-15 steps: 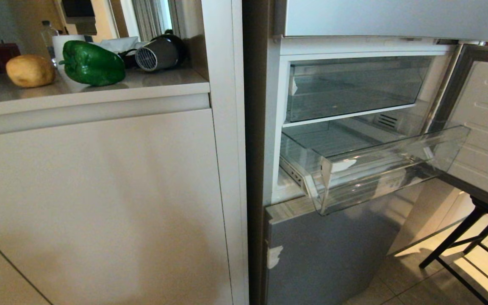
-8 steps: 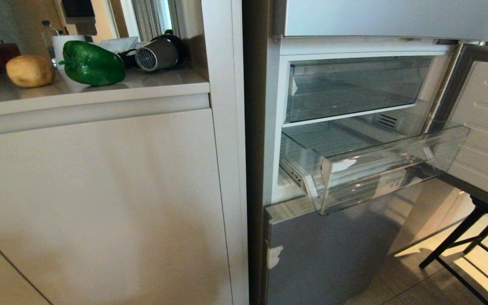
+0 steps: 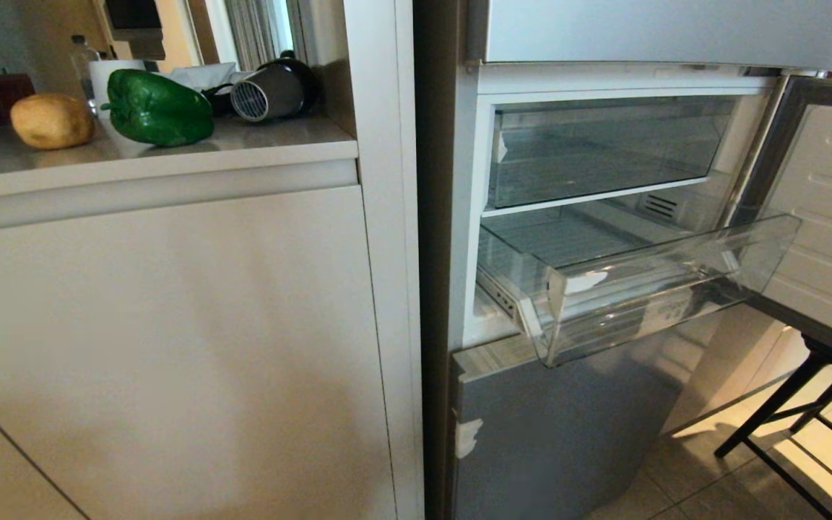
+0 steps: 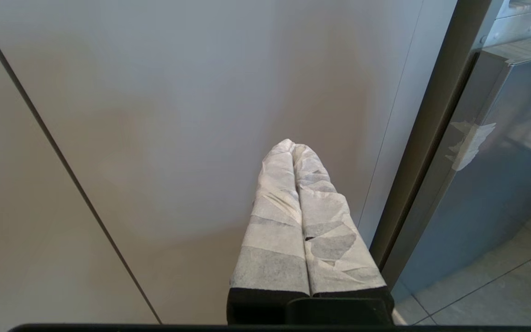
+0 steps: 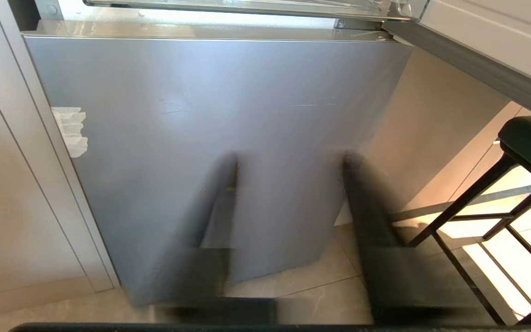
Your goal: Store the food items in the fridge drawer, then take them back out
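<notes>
The food items lie on the pale counter (image 3: 170,155) at the far left: a glossy green bell pepper (image 3: 159,108) and, to its left, a tan potato (image 3: 52,120). The fridge drawer (image 3: 647,289), a shallow clear bin, is pulled out of the silver fridge and holds nothing. Neither arm shows in the head view. My left gripper (image 4: 292,145) is shut, its white-taped fingers pressed together, and faces a cabinet door low down. My right gripper (image 5: 292,159) is open and blurred, with nothing between its fingers, in front of the lower silver fridge door (image 5: 210,115).
A taller clear bin (image 3: 604,148) sits above the drawer. The fridge door (image 3: 828,209) stands open on the right, with a black stool (image 3: 806,390) below it. A grey appliance (image 3: 268,90), a white mug (image 3: 109,76) and a water bottle (image 3: 82,61) crowd the counter behind the pepper.
</notes>
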Tool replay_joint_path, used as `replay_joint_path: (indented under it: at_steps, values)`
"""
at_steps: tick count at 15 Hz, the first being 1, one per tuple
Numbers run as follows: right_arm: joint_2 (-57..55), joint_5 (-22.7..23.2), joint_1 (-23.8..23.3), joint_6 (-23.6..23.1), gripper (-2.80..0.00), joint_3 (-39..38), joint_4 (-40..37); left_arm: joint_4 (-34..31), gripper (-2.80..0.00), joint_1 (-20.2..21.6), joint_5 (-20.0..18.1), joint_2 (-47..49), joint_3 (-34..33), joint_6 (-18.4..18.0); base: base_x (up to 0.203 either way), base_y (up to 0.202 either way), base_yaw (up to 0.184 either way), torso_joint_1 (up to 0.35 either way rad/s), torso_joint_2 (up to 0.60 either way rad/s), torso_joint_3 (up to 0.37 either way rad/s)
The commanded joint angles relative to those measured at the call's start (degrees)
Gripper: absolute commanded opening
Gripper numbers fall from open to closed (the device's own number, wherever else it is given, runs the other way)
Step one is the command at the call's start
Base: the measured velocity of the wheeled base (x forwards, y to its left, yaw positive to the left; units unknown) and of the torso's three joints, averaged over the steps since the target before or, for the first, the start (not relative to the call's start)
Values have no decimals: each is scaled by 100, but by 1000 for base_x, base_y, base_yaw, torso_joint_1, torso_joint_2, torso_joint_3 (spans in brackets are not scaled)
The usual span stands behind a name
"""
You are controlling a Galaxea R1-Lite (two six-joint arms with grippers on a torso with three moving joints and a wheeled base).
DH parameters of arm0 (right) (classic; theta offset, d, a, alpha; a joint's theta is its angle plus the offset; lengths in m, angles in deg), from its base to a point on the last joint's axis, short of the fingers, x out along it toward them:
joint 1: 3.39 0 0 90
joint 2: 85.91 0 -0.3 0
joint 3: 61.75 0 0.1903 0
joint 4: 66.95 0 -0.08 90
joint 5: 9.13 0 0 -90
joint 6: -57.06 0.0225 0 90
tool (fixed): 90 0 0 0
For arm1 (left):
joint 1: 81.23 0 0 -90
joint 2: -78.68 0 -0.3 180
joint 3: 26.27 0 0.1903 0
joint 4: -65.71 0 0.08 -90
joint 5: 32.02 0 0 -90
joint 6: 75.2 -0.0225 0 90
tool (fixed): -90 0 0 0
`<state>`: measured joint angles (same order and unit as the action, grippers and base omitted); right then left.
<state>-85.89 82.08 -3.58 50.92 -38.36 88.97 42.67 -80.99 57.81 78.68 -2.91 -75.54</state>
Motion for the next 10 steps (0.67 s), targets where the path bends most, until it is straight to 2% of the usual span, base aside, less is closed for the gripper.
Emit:
replay_joint_path:
  at_steps: [1, 5, 10]
  values:
    - [-2, 2, 1, 0, -280, -2, -17, 2, -280, 2, -1, 0, -18, -1, 0, 0, 0, 0, 0, 0]
    - [-2, 2, 1, 34, -280, -2, -17, 2, -280, 2, -1, 0, -18, -1, 0, 0, 0, 27, -75, -53]
    - [-2, 2, 1, 43, -280, 0, -17, 2, -280, 2, -1, -5, -18, -1, 0, 0, 0, 148, -455, -309]
